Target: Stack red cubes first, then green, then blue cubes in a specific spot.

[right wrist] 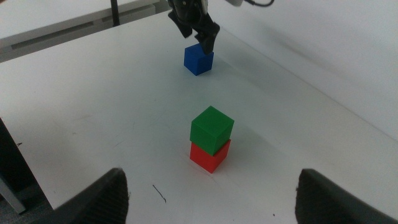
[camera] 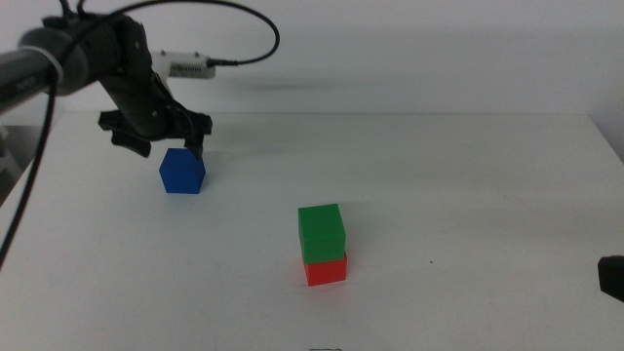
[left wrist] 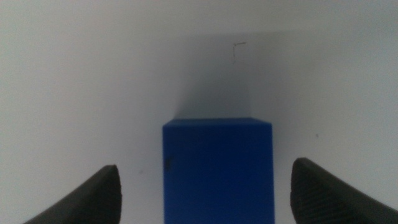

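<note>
On the white table (camera: 468, 195), the left pincer (camera: 161, 136) hangs released over the blue cube (camera: 182, 171).

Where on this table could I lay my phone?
Bare white table lies right of the green cube on the red cube. It is crowded at the blue cube, where the left hand hovers open.

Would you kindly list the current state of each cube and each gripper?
red cube: on the table, bottom of the stack.
green cube: stacked on red, slightly askew.
blue cube: on the table, apart from the stack.
left gripper: open, jaws straddling blue.
right gripper: open, waiting aside.
</note>
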Robot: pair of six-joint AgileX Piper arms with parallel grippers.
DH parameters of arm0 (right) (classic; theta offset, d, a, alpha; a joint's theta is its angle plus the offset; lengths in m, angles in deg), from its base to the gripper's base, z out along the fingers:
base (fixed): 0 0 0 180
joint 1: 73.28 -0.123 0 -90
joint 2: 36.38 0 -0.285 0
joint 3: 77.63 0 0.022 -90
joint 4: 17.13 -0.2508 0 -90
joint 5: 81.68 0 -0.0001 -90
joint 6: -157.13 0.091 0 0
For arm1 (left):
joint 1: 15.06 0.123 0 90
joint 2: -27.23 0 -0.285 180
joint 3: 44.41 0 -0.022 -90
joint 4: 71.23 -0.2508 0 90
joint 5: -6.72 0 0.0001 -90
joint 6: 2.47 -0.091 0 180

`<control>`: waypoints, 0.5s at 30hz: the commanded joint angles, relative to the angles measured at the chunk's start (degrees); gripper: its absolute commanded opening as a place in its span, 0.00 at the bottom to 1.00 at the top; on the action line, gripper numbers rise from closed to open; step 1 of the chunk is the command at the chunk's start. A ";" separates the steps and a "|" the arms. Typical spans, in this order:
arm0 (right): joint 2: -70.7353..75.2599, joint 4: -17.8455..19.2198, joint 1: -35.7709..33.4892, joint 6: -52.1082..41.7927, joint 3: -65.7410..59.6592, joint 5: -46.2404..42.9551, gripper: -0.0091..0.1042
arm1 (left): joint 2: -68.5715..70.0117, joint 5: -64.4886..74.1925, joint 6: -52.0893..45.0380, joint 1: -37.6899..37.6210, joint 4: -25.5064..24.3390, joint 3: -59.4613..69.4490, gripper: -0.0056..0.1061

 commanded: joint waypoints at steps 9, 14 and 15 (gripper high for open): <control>-0.23 -0.07 0.29 -0.25 1.27 -3.94 0.86 | -1.14 -5.64 -0.24 -0.09 1.68 -2.13 0.80; -0.23 -0.07 0.29 -0.25 1.27 -3.94 0.86 | -1.99 -6.80 -0.45 0.50 2.68 -2.13 0.50; -0.23 -0.07 0.29 -0.25 1.27 -3.94 0.86 | -1.64 -6.18 -0.99 0.50 3.45 -2.13 0.41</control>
